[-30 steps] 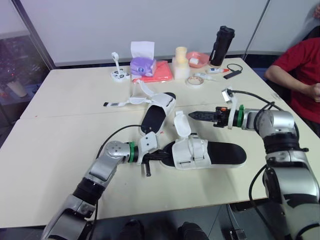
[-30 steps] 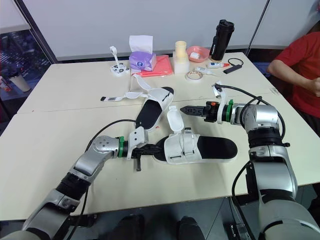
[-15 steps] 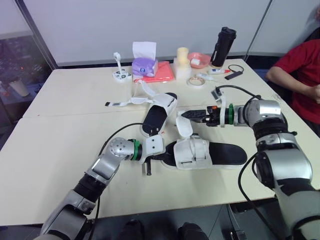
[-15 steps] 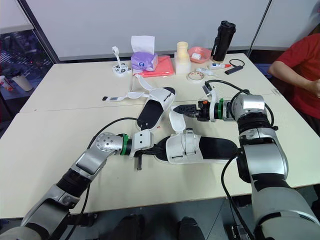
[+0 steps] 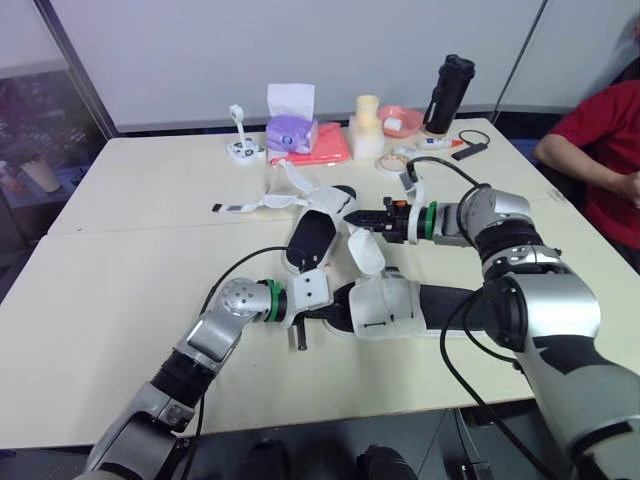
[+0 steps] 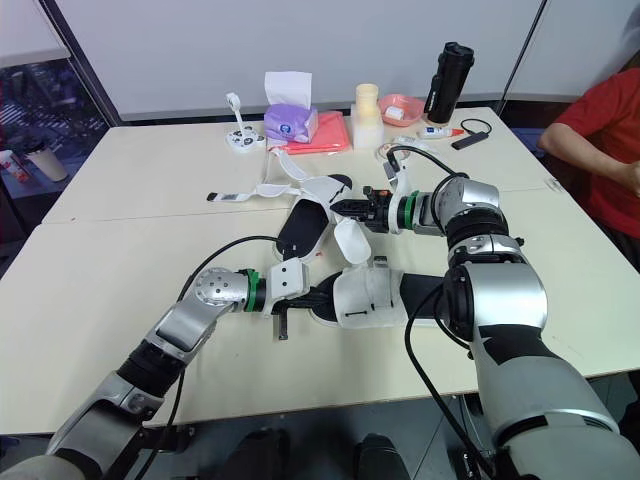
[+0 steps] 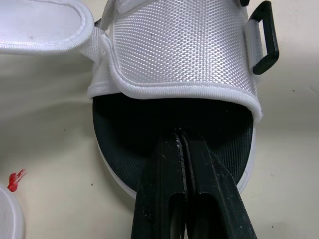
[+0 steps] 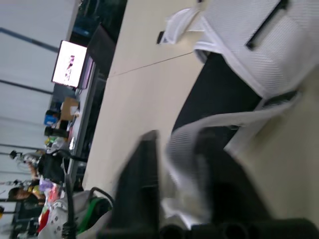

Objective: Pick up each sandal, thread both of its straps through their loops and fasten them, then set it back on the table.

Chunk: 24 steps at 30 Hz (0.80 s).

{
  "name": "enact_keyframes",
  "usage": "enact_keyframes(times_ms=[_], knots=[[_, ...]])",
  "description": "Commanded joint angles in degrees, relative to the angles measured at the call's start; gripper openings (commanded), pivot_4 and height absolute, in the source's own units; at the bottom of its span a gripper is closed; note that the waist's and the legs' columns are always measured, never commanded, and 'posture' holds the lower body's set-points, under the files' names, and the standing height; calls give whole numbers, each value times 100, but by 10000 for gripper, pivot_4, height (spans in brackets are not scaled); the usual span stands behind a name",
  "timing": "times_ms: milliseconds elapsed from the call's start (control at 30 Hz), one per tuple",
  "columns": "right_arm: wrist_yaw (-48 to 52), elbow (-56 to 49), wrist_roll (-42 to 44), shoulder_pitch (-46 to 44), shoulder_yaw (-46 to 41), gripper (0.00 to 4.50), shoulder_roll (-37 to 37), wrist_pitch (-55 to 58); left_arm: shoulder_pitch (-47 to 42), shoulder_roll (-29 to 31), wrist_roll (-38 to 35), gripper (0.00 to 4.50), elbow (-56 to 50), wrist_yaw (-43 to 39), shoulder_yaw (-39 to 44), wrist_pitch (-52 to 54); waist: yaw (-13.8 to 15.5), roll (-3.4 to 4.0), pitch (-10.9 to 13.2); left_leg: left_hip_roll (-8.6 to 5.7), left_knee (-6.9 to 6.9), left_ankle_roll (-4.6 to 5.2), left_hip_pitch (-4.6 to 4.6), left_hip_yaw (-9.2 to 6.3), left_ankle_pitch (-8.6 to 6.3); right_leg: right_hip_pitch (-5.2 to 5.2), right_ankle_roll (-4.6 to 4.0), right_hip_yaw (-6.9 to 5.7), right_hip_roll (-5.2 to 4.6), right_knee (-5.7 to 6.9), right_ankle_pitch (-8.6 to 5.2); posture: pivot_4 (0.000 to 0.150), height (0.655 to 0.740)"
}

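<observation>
Left wrist view: note the left gripper [image 7: 180,135] fully closed, both black fingers [image 7: 159,189] pressed together with nothing between them, tips resting on the black footbed at the toe end of the near white mesh sandal [image 7: 179,55]. Note also a black rectangular loop [image 7: 263,37] on one side of the mesh upper, and a small red scrap [image 7: 15,179] on the cream worktop [image 5: 110,300] near the sole.

Head views: find this near sandal flat on the worktop, close to the front edge, toe toward the robot's left. Find one wide white strap [image 5: 365,250] standing up from its far side, tilted. Find the right gripper [image 5: 355,219] at the upper end of that strap; whether clamped on it: cannot tell.

Just beyond, find the second white and black sandal [image 5: 310,238] flat on the worktop at an angle, straps open, one long thin strap [image 5: 250,205] trailing toward the robot's left.

Along the far edge, well apart from both sandals, find a purple tissue box [image 5: 288,131], a pink flat cloth [image 5: 322,147], a cream stacked container [image 5: 364,125], a pink bowl [image 5: 398,120] and a tall black bottle [image 5: 445,92]. At the far right, note a person in a red sleeve [image 5: 600,140] beside the worktop.
</observation>
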Motion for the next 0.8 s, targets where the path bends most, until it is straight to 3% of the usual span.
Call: enact_keyframes(times_ms=[33, 167, 333, 467, 700, 800], knots=[[-20, -144, -3, -164, -150, 559, 3, -175, 147, -17, 249, 0, 231, 135, -146, 79, -5, 0, 0, 0, 0, 0, 0, 0, 0, 0, 0, 0, 0, 1, 0, 1500, 7400], [431, -656, -140, 51, 69, 559, -25, -775, 166, -51, 231, 0, 243, 152, -157, 71, -2, 0, 0, 0, 0, 0, 0, 0, 0, -1, 0, 0, 0, 1, 0, 1500, 7400], [1253, -3738, -250, 1832, 665, 559, -89, -2644, 226, -74, 199, 0, 237, 125, -165, 76, 6, 0, -1, -1, 3, -1, -2, -5, 0, 3, 6, -4, 0, -2, 1, 1500, 7400], [1294, -5254, -895, 3276, 888, 559, -257, -5533, 289, -76, 173, 0, 209, 71, -151, 98, 0, -1, -1, -1, 4, -2, -3, -4, 0, 4, 11, -4, -2, -3, 2, 1500, 7400], [873, -4538, -2095, 3661, 1131, 559, -802, -10295, 302, -109, 160, 0, 233, -17, -165, 87, -9, -1, -1, -1, 8, -3, 9, -2, 0, 16, 13, -2, -1, -3, 3, 1500, 7400], [570, -4100, -2284, 3654, 1163, 559, -955, -11390, 288, -138, 159, 0, 282, -54, -177, 69, -12, -3, -1, -1, 6, -3, 11, -2, 0, 21, 13, -2, -2, -10, 3, 1500, 7400]])
